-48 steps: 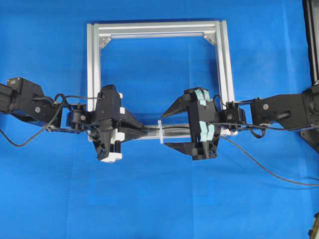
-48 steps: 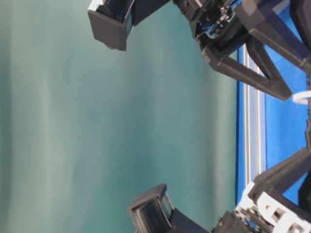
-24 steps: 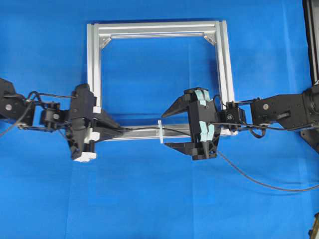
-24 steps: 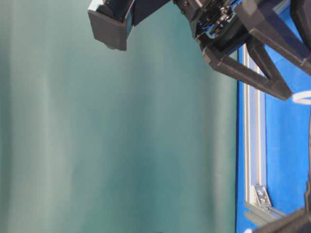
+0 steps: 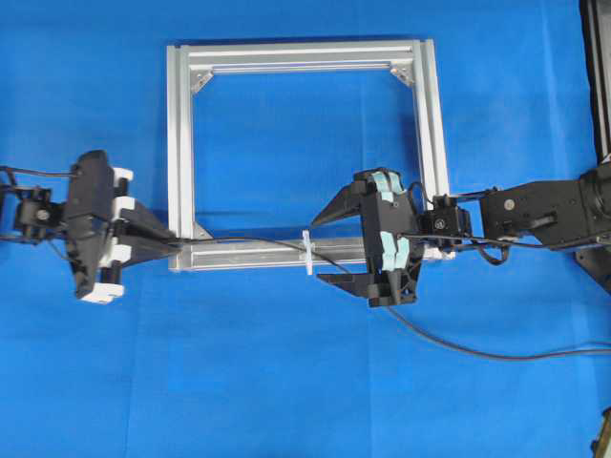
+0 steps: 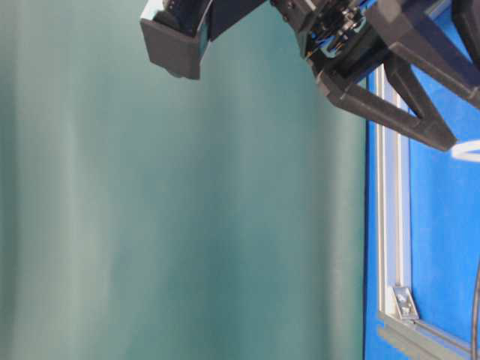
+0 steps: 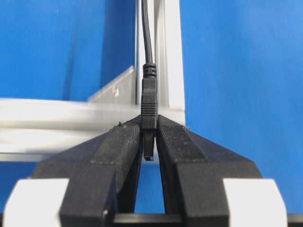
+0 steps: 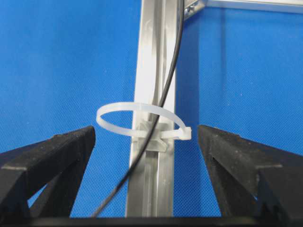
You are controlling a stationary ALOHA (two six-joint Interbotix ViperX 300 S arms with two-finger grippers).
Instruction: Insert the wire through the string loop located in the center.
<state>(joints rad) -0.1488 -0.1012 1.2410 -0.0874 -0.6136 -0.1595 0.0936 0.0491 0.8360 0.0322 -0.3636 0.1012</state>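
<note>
Left claw (image 7: 149,142) clamped on the plug end of the wire (image 5: 248,240); right claw (image 5: 323,250) spread wide, empty, flanking the string loop (image 8: 142,120). Wire runs through the loop along the frame (image 5: 239,256) rail. To finish well: draw leftward level with the rail, steady tension, loop unsnagged.

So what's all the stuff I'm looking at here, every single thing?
Long thin black wire: one, black, running along the frame's near bar and through the loop; plug end pinched at left.
White plastic string loop: one, white, on the near bar's middle.
Square aluminium frame: one, silver, centre.
Blue cloth: one, blue, underneath everything.
Left gripper: one, black, shut on the plug.
Right gripper: one, black, open beside the loop.
</note>
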